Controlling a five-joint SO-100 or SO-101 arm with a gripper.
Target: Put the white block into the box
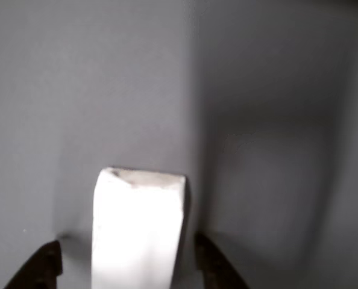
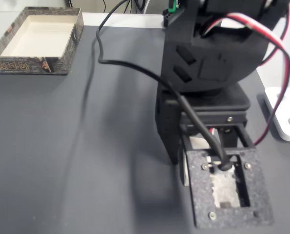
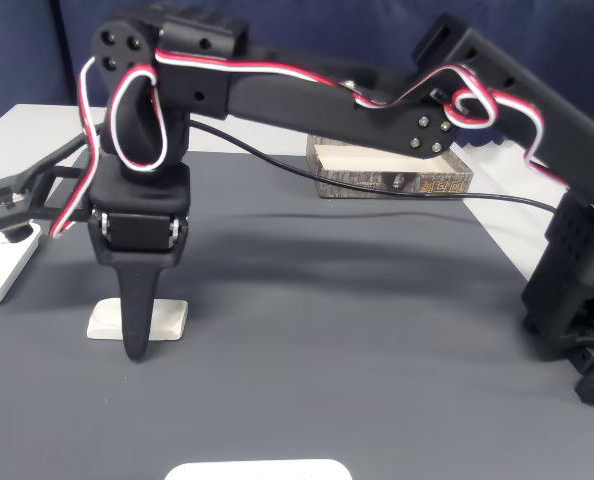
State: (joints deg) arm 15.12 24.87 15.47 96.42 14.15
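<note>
We have the gripper (image 3: 137, 345) lowered over the white block (image 3: 167, 318), which lies flat on the grey surface (image 3: 327, 330). Our fingers (image 1: 43, 265) stand open astride it, apparently not yet touching, so they can close across its narrow width. The box (image 2: 35, 39) sits well apart. The arm hides most of the block from above.
</note>
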